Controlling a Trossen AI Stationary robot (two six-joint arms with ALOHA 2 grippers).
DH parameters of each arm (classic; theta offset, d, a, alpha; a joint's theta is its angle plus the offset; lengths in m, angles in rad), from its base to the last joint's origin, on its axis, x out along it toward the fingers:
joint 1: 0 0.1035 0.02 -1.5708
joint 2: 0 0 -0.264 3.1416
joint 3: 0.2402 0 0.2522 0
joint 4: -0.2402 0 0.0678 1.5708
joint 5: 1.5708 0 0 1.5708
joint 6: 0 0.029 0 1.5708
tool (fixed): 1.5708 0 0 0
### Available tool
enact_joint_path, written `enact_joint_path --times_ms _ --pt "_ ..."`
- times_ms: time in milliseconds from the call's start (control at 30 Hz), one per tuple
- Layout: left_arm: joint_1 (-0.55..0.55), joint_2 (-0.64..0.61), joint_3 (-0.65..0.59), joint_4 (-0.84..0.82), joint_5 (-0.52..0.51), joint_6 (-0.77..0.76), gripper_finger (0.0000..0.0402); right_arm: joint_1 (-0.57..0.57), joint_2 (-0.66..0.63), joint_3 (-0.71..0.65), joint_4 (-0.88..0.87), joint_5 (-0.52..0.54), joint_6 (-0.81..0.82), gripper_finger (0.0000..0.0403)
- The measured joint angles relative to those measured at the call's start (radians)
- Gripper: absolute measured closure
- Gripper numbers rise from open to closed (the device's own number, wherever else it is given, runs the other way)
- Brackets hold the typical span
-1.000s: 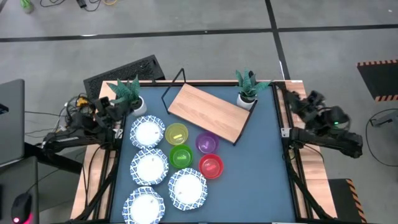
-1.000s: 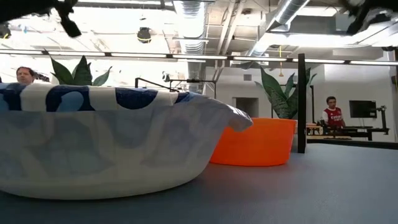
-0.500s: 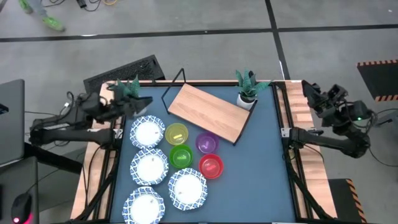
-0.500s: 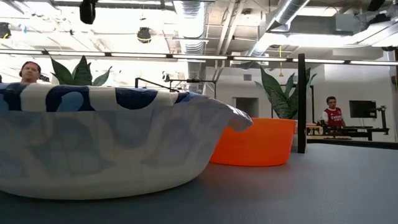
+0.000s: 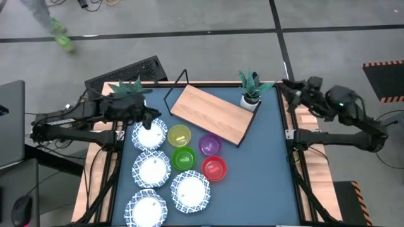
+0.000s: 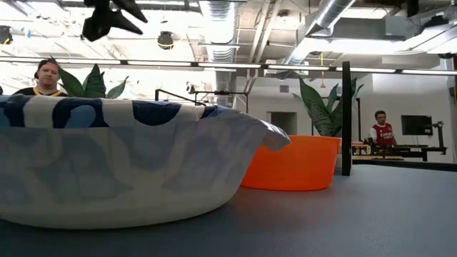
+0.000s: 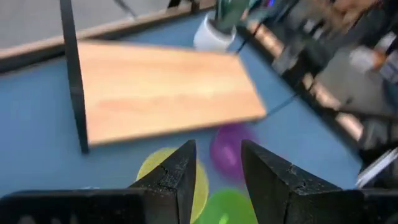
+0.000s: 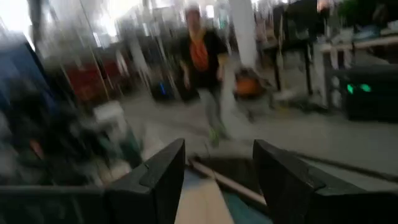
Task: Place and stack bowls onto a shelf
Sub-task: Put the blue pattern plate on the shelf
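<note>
Looking straight down, 4 white dishes (image 5: pixel 151 169) and 4 plastic bowls (image 5: pixel 197 153) lie beside the empty shelf (image 5: pixel 211 113), probably laid out for picking. The left gripper (image 5: pixel 146 115) hovers over the top dish; the right gripper (image 5: pixel 285 85) is moving at the table's edge. Each wrist view shows its fingers spread, holding nothing.

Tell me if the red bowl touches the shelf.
Apart. The high view shows bare blue table between the red bowl and the shelf, with the purple bowl lying closer.
</note>
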Motion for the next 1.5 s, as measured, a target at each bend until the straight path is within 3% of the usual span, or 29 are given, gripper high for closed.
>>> enact_joint_path --times_ms 200,433,600,767,1500 --pt "0.0 0.089 0.0 -0.167 0.002 -0.022 0.0289 0.0 0.132 0.096 -0.247 -0.003 -0.001 0.0156" --pt "-0.008 0.219 0.0 -0.298 0.082 0.055 0.0289 0.0 0.17 0.098 -0.27 -0.03 0.025 0.0147" --pt "-0.025 0.303 0.0 -0.281 0.116 0.155 0.0289 0.0 0.169 0.098 -0.27 -0.03 0.031 0.0147" --pt "-0.043 0.399 0.0 -0.285 0.113 0.157 0.0289 0.0 0.167 0.098 -0.272 -0.03 0.052 0.0147" --pt "-0.202 0.761 0.0 -0.313 0.086 0.001 0.0289 0.0 0.169 0.098 -0.296 -0.028 0.06 0.0147"
